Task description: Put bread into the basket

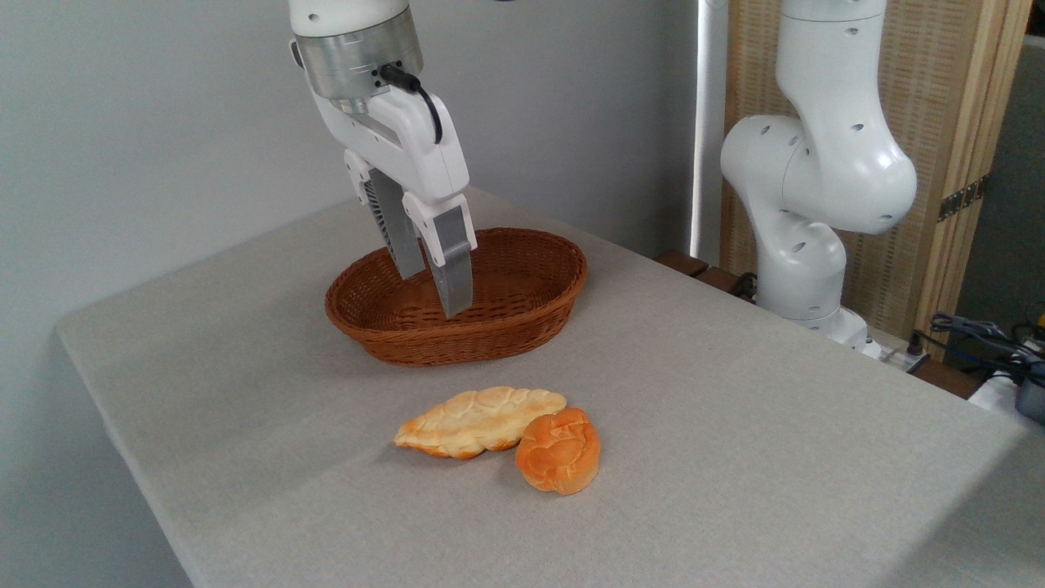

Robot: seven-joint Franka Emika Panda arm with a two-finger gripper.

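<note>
Gripper: above the basket, fingers wide open, holding nothing.
Bread: on the table, in front of the basket, touching the paler loaf.
Basket: empty.

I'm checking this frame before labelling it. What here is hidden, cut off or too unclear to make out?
- Basket: part of its floor is hidden behind the gripper fingers and the near wall.
- Round bun and leaf-shaped loaf: whether they touch cannot be told.
- Arm: cut off by the top edge.
- Cables: cut off at the right edge.
</note>
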